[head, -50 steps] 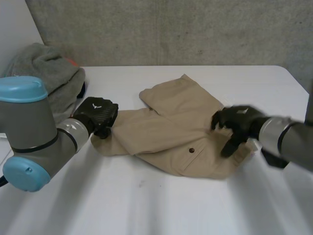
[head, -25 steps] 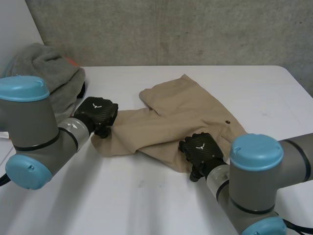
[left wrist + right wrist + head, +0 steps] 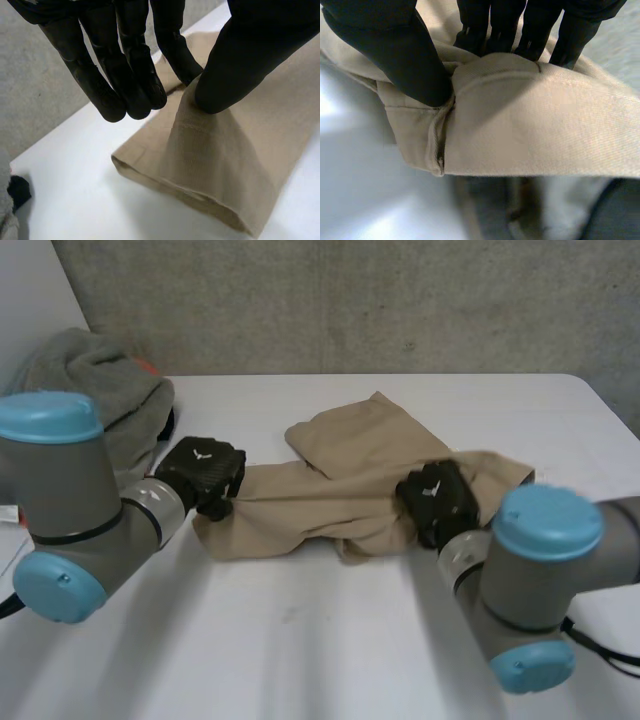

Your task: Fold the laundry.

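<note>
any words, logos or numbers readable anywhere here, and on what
No words or numbers can be read in any view.
Left hand: a small white mark on its back, a sign and not letters.
Right hand: the same kind of white mark on its back.
Cloth: no label or print in view.

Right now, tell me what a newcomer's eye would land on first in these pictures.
A rumpled tan garment lies across the middle of the white table, with a black hand at each end. The left hand pinches its left end between thumb and fingers, and the right hand grips a fold at its right end. A grey cloth heap sits at the table's far left corner.
</note>
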### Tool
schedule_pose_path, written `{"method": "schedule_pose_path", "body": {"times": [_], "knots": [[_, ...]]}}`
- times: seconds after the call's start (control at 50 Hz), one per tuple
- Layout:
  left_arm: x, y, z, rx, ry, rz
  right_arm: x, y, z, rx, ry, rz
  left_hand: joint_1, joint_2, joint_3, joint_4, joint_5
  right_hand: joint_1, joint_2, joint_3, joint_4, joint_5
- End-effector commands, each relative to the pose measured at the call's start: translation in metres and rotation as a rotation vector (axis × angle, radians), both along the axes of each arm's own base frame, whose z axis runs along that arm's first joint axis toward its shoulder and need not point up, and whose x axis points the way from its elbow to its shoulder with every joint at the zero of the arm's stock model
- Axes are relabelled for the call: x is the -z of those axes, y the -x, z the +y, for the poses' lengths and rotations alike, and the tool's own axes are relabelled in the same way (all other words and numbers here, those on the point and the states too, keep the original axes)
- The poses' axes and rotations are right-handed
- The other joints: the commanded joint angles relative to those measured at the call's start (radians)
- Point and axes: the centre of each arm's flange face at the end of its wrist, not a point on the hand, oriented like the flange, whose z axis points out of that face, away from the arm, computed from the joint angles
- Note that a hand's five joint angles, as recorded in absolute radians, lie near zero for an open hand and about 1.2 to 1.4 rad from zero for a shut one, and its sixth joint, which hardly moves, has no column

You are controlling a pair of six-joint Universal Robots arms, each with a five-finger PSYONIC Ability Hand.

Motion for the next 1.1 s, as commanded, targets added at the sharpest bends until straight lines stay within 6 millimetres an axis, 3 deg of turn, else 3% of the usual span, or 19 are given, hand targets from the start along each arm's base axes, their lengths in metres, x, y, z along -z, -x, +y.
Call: {"method": "schedule_pose_path", "body": {"times": [0.02, 0.08, 0.14, 0.22, 0.3, 0.4, 0.52, 0.6, 0.68, 0.76, 0.78, 0.84, 0.86, 0.94, 0.96, 0.98, 1.0, 1.04, 1.1], "knots": [[-0.052, -0.004, 0.011, -0.002, 0.070, 0.114, -0.094, 0.011, -0.010, 0.006, 0.135, -0.118, 0.245, 0.203, 0.210, 0.201, 0.232, 0.315, 0.215, 0.221, 0.228, 0.250], [-0.106, -0.010, 0.019, -0.025, 0.178, 0.239, -0.147, 0.023, -0.013, 0.012, 0.148, -0.193, 0.245, 0.203, 0.210, 0.201, 0.232, 0.315, 0.215, 0.221, 0.228, 0.250], [-0.141, -0.016, 0.025, -0.039, 0.250, 0.319, -0.180, 0.031, -0.015, 0.017, 0.162, -0.248, 0.245, 0.203, 0.210, 0.201, 0.232, 0.315, 0.215, 0.221, 0.228, 0.250], [-0.208, -0.029, 0.041, -0.055, 0.399, 0.468, -0.248, 0.044, -0.011, -0.027, 0.208, -0.400, 0.245, 0.203, 0.210, 0.201, 0.232, 0.315, 0.215, 0.221, 0.228, 0.250], [-0.257, -0.038, 0.054, -0.064, 0.515, 0.566, -0.296, 0.053, -0.003, -0.092, 0.251, -0.522, 0.245, 0.203, 0.210, 0.201, 0.232, 0.315, 0.215, 0.221, 0.228, 0.250], [-0.300, -0.050, 0.062, -0.099, 0.641, 0.640, -0.332, 0.065, -0.002, -0.158, 0.281, -0.640, 0.245, 0.203, 0.210, 0.201, 0.232, 0.315, 0.215, 0.221, 0.228, 0.250], [-0.323, -0.054, 0.050, -0.135, 0.724, 0.668, -0.337, 0.075, -0.025, -0.189, 0.243, -0.759, 0.245, 0.203, 0.210, 0.201, 0.232, 0.315, 0.215, 0.221, 0.228, 0.250], [-0.313, -0.048, 0.016, -0.160, 0.711, 0.638, -0.314, 0.066, -0.048, -0.187, 0.172, -0.798, 0.245, 0.203, 0.210, 0.201, 0.232, 0.315, 0.215, 0.221, 0.228, 0.250], [-0.281, -0.035, -0.025, -0.176, 0.651, 0.578, -0.270, 0.051, -0.074, -0.152, 0.069, -0.794, 0.245, 0.203, 0.210, 0.201, 0.232, 0.315, 0.215, 0.221, 0.228, 0.250], [-0.229, -0.021, -0.072, -0.188, 0.581, 0.496, -0.211, 0.034, -0.103, -0.104, -0.022, -0.784, 0.245, 0.203, 0.210, 0.201, 0.232, 0.315, 0.215, 0.221, 0.228, 0.250], [-0.206, -0.014, -0.089, -0.181, 0.557, 0.469, -0.186, 0.025, -0.113, -0.092, -0.051, -0.778, 0.245, 0.203, 0.210, 0.201, 0.232, 0.315, 0.215, 0.221, 0.228, 0.250], [-0.165, -0.005, -0.113, -0.171, 0.510, 0.426, -0.144, 0.010, -0.124, -0.078, -0.104, -0.761, 0.245, 0.203, 0.210, 0.201, 0.232, 0.315, 0.215, 0.221, 0.228, 0.250], [-0.134, 0.001, -0.125, -0.168, 0.464, 0.393, -0.117, 0.001, -0.130, -0.070, -0.131, -0.747, 0.245, 0.203, 0.210, 0.201, 0.232, 0.315, 0.215, 0.221, 0.228, 0.250], [-0.062, 0.009, -0.147, -0.173, 0.355, 0.311, -0.061, -0.014, -0.142, -0.045, -0.150, -0.691, 0.245, 0.203, 0.210, 0.201, 0.232, 0.303, 0.203, 0.209, 0.216, 0.238], [-0.051, 0.011, -0.148, -0.170, 0.339, 0.299, -0.055, -0.016, -0.145, -0.036, -0.134, -0.678, 0.152, 0.110, 0.118, 0.108, 0.139, -0.043, -0.143, -0.137, -0.130, -0.108], [-0.033, 0.014, -0.150, -0.167, 0.305, 0.281, -0.047, -0.017, -0.153, -0.001, -0.086, -0.638, -0.401, -0.443, -0.436, -0.445, -0.414, -0.648, -0.748, -0.742, -0.735, -0.713], [-0.030, 0.014, -0.150, -0.166, 0.295, 0.275, -0.044, -0.015, -0.158, 0.035, -0.054, -0.603, -0.642, -0.684, -0.677, -0.686, -0.655, -0.884, -0.984, -0.978, -0.971, -0.949], [-0.030, 0.015, -0.145, -0.166, 0.278, 0.268, -0.044, -0.009, -0.166, 0.104, 0.003, -0.545, -0.977, -1.019, -1.011, -1.021, -0.990, -0.907, -1.007, -1.001, -0.994, -0.971], [-0.039, 0.012, -0.133, -0.162, 0.255, 0.255, -0.056, 0.008, -0.175, 0.223, 0.090, -0.438, -0.977, -1.019, -1.011, -1.021, -0.990, -0.907, -1.007, -1.001, -0.994, -0.971]]}}
